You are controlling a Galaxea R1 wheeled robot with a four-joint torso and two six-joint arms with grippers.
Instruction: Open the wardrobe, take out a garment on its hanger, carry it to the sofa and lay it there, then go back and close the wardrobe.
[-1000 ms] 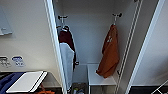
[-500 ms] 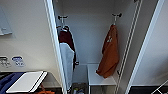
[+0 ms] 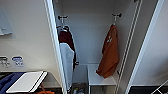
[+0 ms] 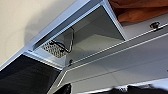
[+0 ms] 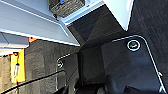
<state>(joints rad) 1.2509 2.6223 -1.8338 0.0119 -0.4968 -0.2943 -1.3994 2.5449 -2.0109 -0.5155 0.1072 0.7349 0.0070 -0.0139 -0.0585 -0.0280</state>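
Looking into the wardrobe (image 3: 140,50), we see both of its white doors standing open. Inside the wardrobe, on the right-hand side, the orange garment (image 3: 109,53) hangs from a hook high up near the wardrobe's side wall. We can see a small white mark on its cloth. The white hanger (image 3: 114,21) pokes out just above the garment. The garment's bottom edge comes down close to a white shelf (image 3: 100,80) inside the wardrobe; we cannot tell if they touch.

On the left-hand side of the wardrobe hangs a maroon and white garment (image 3: 67,53), well apart from the orange one.

From the left wrist, we see the wardrobe from low down, with a bit of orange cloth at the edge. From the right wrist, we see dark floor (image 5: 45,57) beside the wardrobe's bottom and a woven basket (image 5: 66,6) inside it.

We cannot tell if our claws are open or closed.
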